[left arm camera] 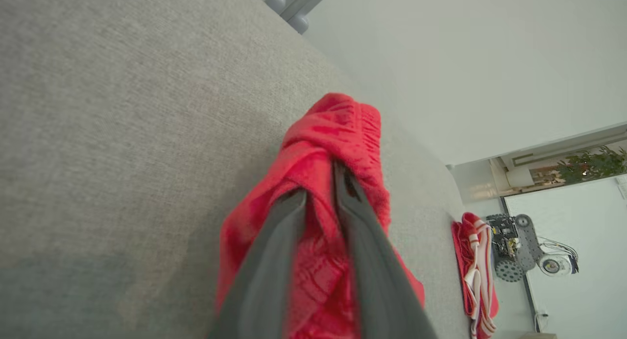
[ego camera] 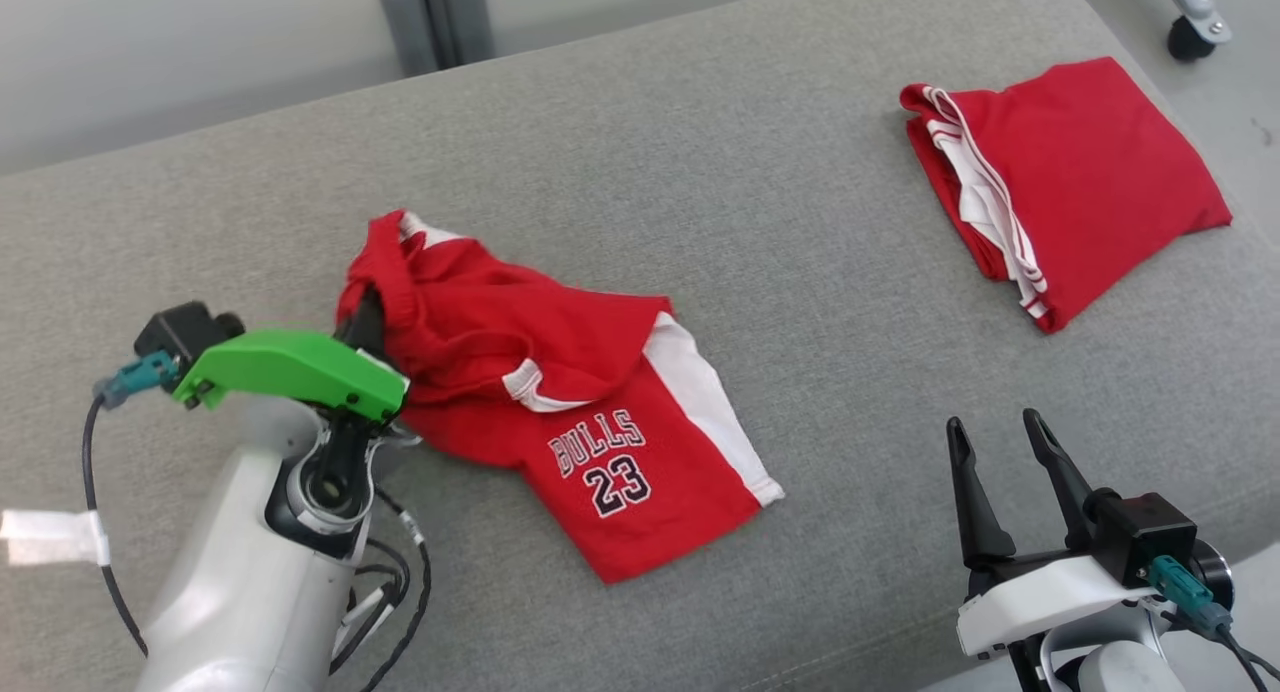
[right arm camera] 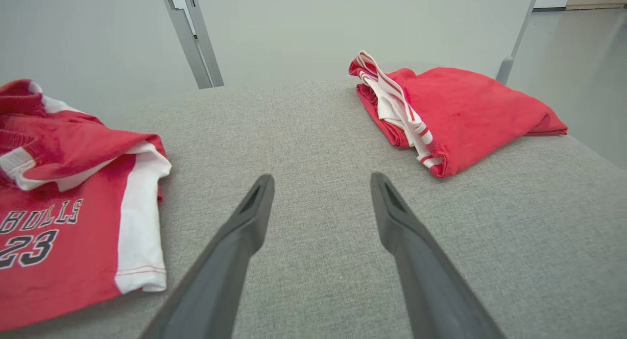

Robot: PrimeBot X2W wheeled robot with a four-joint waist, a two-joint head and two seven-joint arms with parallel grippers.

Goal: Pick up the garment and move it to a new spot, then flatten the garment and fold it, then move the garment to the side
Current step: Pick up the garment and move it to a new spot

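The garment [ego camera: 560,392] is a pair of red shorts with white side stripes and "BULLS 23" printed on one leg. It lies crumpled on the grey cushion [ego camera: 700,172], its left part bunched up. My left gripper [ego camera: 362,317], under a green cover, is at that bunched left edge. In the left wrist view its fingers [left arm camera: 274,260] stand close together with a fold of the red garment [left arm camera: 333,133] pinched between them. My right gripper [ego camera: 1000,427] is open over bare cushion at the lower right, apart from the garment [right arm camera: 73,182]. Nothing sits between its fingers [right arm camera: 245,231].
A second red piece of clothing with white trim [ego camera: 1080,182] lies folded at the cushion's far right, also seen from the right wrist [right arm camera: 470,113]. Grey metal legs [ego camera: 435,17] stand behind the cushion. A caster wheel [ego camera: 1190,37] is on the floor at top right.
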